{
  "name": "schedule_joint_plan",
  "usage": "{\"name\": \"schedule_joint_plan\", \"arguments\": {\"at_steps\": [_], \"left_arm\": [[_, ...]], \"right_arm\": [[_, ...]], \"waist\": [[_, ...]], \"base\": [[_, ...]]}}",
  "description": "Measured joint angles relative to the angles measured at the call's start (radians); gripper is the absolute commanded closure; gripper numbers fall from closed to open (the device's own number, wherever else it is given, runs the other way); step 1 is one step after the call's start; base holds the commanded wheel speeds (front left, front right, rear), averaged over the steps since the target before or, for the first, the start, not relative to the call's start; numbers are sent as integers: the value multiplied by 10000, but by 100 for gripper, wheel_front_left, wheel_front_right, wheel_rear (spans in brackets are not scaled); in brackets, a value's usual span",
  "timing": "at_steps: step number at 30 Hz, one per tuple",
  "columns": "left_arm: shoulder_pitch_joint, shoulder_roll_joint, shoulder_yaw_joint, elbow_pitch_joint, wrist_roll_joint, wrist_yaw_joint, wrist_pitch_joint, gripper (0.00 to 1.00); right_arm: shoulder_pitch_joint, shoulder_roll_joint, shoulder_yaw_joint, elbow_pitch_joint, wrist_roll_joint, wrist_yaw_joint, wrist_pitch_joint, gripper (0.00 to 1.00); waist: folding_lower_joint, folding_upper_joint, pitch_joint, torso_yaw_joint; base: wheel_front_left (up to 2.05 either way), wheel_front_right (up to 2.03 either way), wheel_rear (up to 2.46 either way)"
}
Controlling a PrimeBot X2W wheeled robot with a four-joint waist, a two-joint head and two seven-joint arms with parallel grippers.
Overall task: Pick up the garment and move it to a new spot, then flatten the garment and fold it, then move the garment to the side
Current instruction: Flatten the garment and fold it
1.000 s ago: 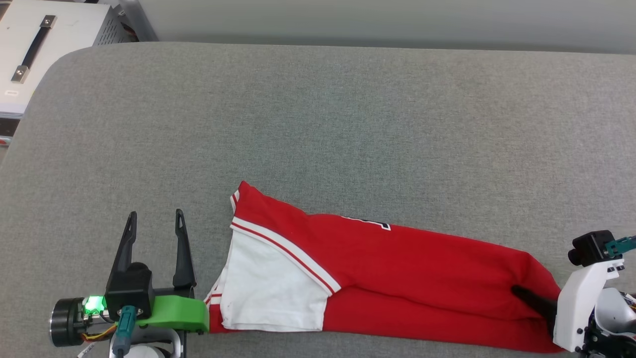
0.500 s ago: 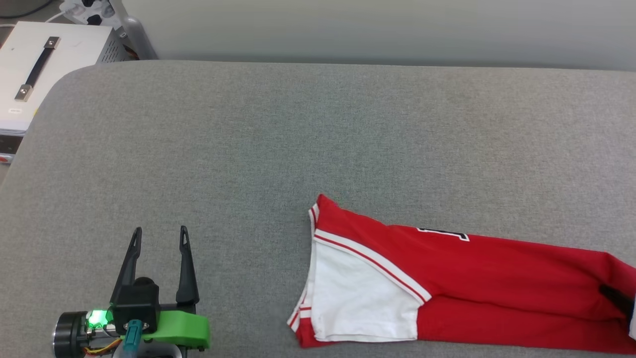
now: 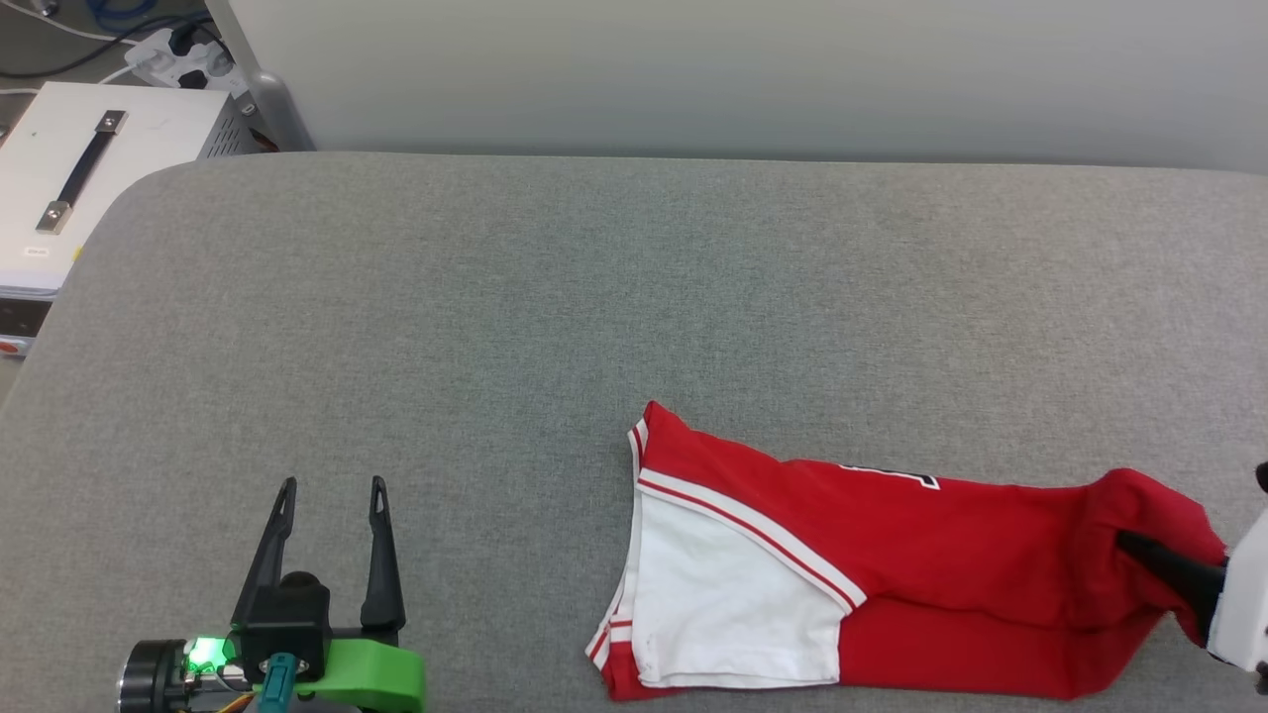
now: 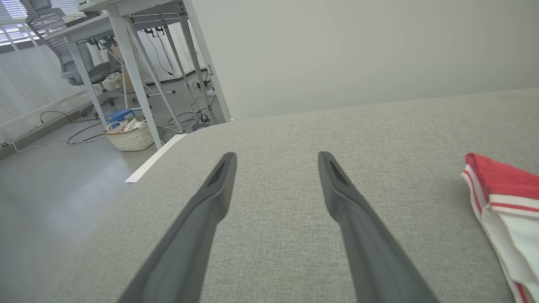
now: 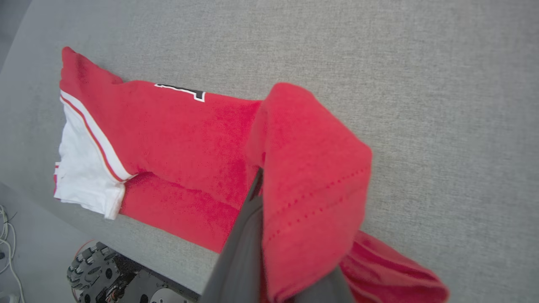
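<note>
The garment point(image 3: 892, 555), a red jersey with a white sleeve and striped trim, lies folded lengthwise along the near edge of the grey padded table point(image 3: 634, 297). My right gripper point(image 3: 1139, 548) is shut on its right end, which is lifted off the surface and bunched over the fingers. The right wrist view shows that red hem point(image 5: 311, 185) draped over the dark fingers point(image 5: 240, 248), with the rest of the garment stretching away to the white sleeve point(image 5: 84, 176). My left gripper point(image 3: 332, 490) hovers open and empty at the lower left, well apart from the sleeve edge point(image 4: 501, 210).
A white equipment box with a black handle point(image 3: 89, 178) stands off the table's far left corner, near a power strip. A pale wall runs behind the table. Desk legs and a wicker basket point(image 4: 128, 136) stand on the floor to the left.
The head camera has shifted, moving the whole scene. The right gripper has dragged the garment rightwards away from the left gripper and raised its right end into a bunched fold. The left gripper stays open.
</note>
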Motion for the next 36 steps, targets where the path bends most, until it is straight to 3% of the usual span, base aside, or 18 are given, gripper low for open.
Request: {"name": "schedule_joint_plan", "arguments": {"at_steps": [8,15,21,29,36], "left_arm": [[-11,-50,-115,50,54,-69,0,0],[-98,-98,-313,163,98,-79,0,0],[-421,-119,-416,207,125,-75,0,0],[-691,-167,-579,236,125,0,0,0],[-764,-190,-683,297,125,23,0,0]], "right_arm": [[-151,790,560,-1860,307,0,1068,100],[-1252,1885,1521,-2046,-314,0,1611,100],[-2483,2920,2441,-1244,-970,0,1674,100],[-4280,4219,4006,759,-1753,-2,1206,100],[-4822,4414,4905,2011,-2276,-2,738,100]], "waist": [[0,0,95,219],[0,0,297,485],[0,0,544,701],[1,0,931,962],[1,0,1021,1081]], "base": [[0,0,0],[0,0,0],[0,0,0],[0,0,0],[0,0,0]]}}
